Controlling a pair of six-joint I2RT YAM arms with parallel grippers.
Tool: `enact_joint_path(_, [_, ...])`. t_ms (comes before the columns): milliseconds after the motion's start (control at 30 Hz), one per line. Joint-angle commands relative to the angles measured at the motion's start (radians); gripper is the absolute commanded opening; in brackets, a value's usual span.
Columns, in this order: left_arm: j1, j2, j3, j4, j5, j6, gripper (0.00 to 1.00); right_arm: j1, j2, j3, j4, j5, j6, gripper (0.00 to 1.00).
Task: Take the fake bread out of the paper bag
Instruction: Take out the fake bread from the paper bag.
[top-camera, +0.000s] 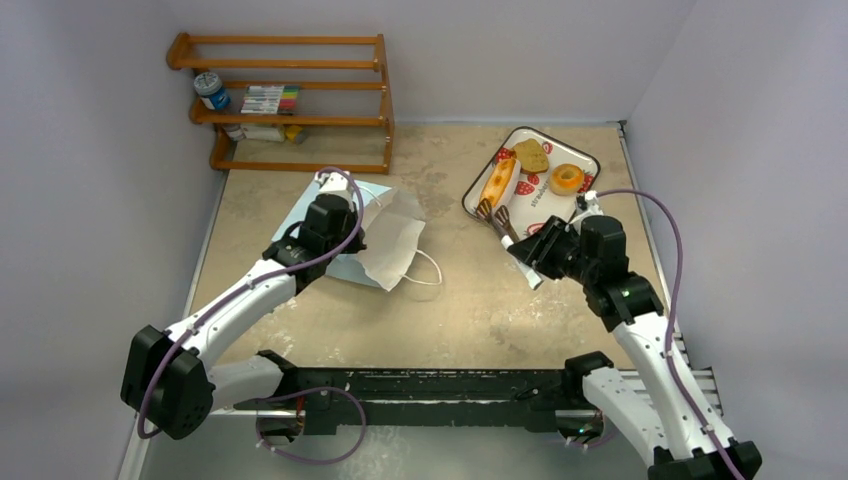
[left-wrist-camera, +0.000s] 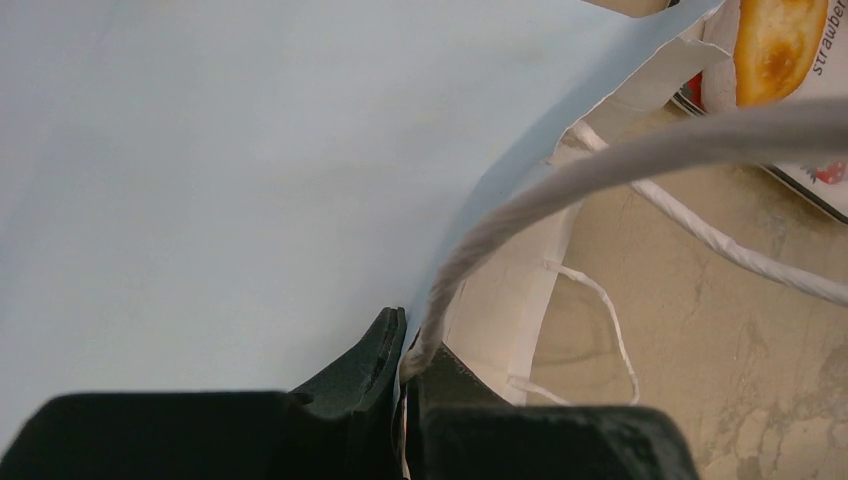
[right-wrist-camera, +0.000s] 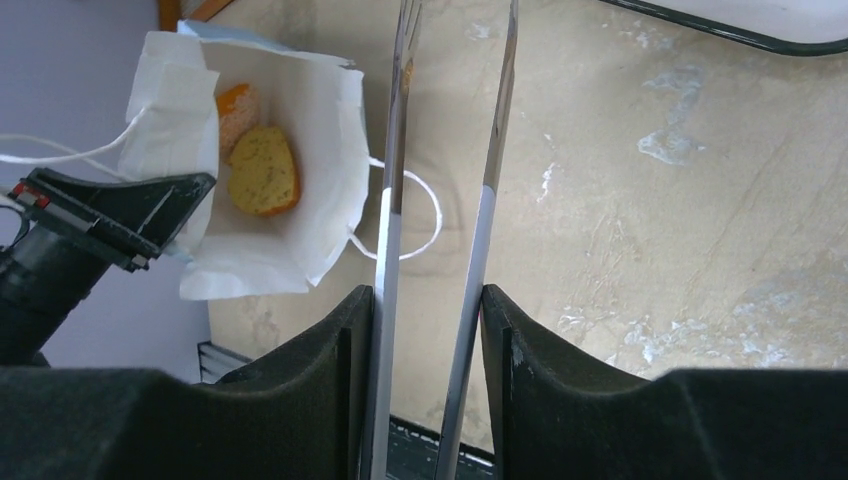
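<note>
I get soft, even overhead light in the top view, with only faint shadows on the mottled beige tabletop (top-camera: 470, 300). On my left wrist feed the light blue paper bag (left-wrist-camera: 200, 180) washes out to a flat pale field, and a pale cord (left-wrist-camera: 650, 150) near the lens blurs. On the right wrist feed, the shiny metal tongs (right-wrist-camera: 388, 215) carry a white glare stripe.

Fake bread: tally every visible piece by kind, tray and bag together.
Toast-like slices: 2
Ring doughnut: 1
Long roll: 1
Orange piece half hidden in the paper bag, kind unclear: 1
Total: 5
</note>
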Motion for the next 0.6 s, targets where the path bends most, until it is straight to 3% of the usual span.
enact_joint_path(0, [0.006, -0.032, 0.026, 0.003, 0.055, 0.03, 0.0, -0.002, 0.001, 0.082, 0.034, -0.112, -0.061, 0.43])
enact_joint_path(367, [0.006, -0.006, 0.028, 0.013, 0.06, 0.039, 0.0, 0.029, 0.045, 0.132, 0.025, -0.258, -0.132, 0.42])
enact_joint_path(567, [0.006, 0.034, 0.052, 0.02, 0.07, 0.06, 0.0, 0.138, 0.068, 0.126, 0.039, -0.235, -0.125, 0.42])
